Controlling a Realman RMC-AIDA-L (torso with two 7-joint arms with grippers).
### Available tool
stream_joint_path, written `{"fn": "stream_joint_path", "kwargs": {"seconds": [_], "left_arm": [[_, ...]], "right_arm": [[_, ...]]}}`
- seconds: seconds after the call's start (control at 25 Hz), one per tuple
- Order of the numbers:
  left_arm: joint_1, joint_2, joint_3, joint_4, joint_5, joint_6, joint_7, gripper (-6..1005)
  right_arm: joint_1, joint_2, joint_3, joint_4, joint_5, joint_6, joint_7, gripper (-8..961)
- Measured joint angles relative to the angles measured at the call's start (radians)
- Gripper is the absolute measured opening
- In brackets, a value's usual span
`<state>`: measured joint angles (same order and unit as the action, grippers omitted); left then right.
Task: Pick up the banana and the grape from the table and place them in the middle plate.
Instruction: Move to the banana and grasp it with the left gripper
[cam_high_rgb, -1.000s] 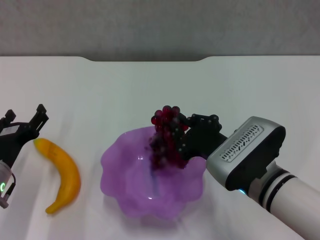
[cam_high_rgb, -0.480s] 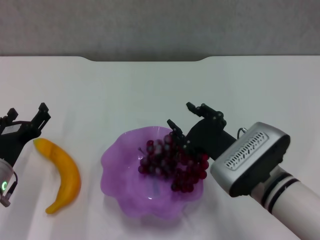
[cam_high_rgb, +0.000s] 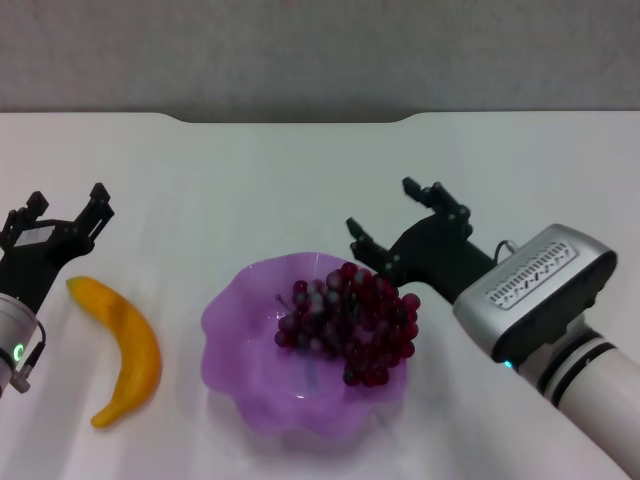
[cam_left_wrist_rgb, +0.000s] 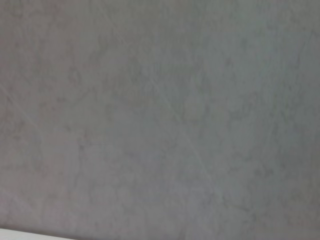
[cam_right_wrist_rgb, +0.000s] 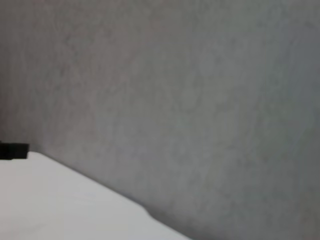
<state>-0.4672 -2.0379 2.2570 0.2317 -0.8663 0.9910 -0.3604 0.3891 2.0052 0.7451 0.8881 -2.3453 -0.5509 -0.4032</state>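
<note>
The white table (cam_high_rgb: 250, 170) carries the purple plate (cam_high_rgb: 235, 320) near its front edge. The right gripper (cam_high_rgb: 395, 222) hangs just behind the plate's right rim, its fingers spread apart and holding nothing. The left gripper (cam_high_rgb: 65, 208) is well to the left of the plate, fingers also spread and empty. The banana (cam_high_rgb: 125, 345) lies on the table left of the plate, just in front of that gripper. The grapes (cam_high_rgb: 350, 320) rest inside the plate, toward its right side.

Grey textured wall (cam_high_rgb: 320, 50) ran behind the far edge; it filled most of both wrist views, plain and unmarked throughout.
</note>
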Motion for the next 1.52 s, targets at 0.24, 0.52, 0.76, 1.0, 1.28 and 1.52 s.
{"fn": "stream_joint_path", "kwargs": {"seconds": [0.24, 0.52, 0.76, 1.0, 1.28, 1.52], "left_arm": [[-0.004, -0.002, 0.002, -0.001, 0.001, 0.001, 0.001, 892], [-0.030, 0.004, 0.002, 0.032, 0.027, 0.023, -0.005, 891], [-0.055, 0.009, -0.020, 0.047, 0.060, 0.073, 0.012, 891], [-0.071, -0.002, -0.037, -0.007, 0.054, 0.038, 0.012, 891], [-0.036, -0.003, -0.038, -0.011, 0.036, -0.053, -0.011, 892], [-0.021, 0.004, -0.039, -0.004, 0.031, -0.088, -0.002, 892]], "right_arm": [[-0.025, 0.000, -0.015, -0.072, 0.000, -0.206, 0.019, 847], [-0.053, 0.003, -0.046, -0.225, -0.001, -0.555, 0.131, 819], [-0.022, 0.005, -0.042, -0.372, 0.007, -0.721, 0.158, 766], [0.000, 0.011, -0.052, -0.487, 0.022, -0.731, 0.284, 822], [0.032, 0.008, -0.089, -0.581, 0.025, -0.688, 0.424, 826], [0.027, 0.005, -0.091, -0.617, 0.025, -0.625, 0.474, 827]]}}
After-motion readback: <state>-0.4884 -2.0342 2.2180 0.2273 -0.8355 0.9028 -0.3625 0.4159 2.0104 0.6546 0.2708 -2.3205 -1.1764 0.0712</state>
